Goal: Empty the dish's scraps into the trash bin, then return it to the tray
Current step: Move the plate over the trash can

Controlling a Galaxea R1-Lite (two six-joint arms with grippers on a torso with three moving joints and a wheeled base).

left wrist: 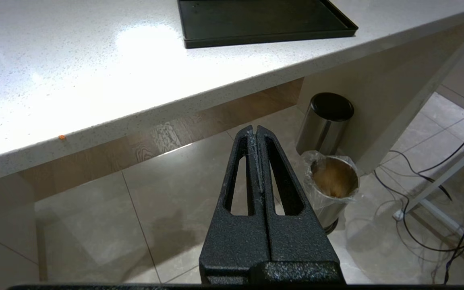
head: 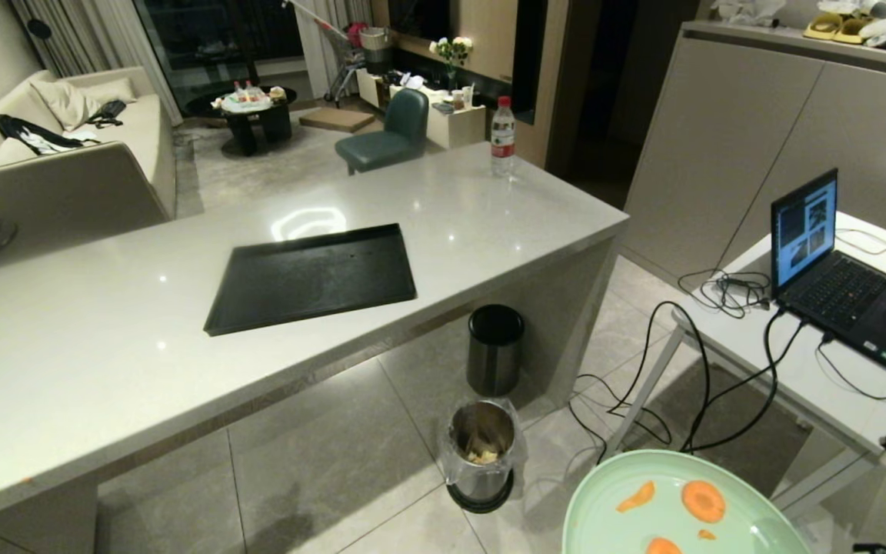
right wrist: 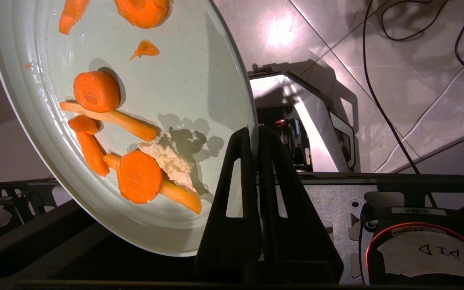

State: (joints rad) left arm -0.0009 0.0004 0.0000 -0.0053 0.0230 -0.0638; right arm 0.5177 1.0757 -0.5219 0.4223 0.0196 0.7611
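Note:
My right gripper (right wrist: 255, 129) is shut on the rim of the pale mint-green dish (right wrist: 183, 72), which shows at the lower right of the head view (head: 620, 531), held above the floor. The scraps (right wrist: 135, 175), orange carrot rounds and sticks with a whitish piece (right wrist: 169, 161), lie on the dish. The bag-lined trash bin (head: 481, 454) stands on the floor left of the dish, with some scraps inside; the left wrist view shows it too (left wrist: 334, 181). The black tray (head: 312, 277) lies bare on the counter. My left gripper (left wrist: 255, 129) hangs shut and holds nothing, over the floor.
A steel bin with a black top (head: 494, 350) stands beside the counter's end, behind the lined bin. A white side table (head: 812, 362) with a laptop (head: 835, 269) and trailing cables (head: 643, 385) is on the right. A water bottle (head: 502, 138) stands on the counter's far corner.

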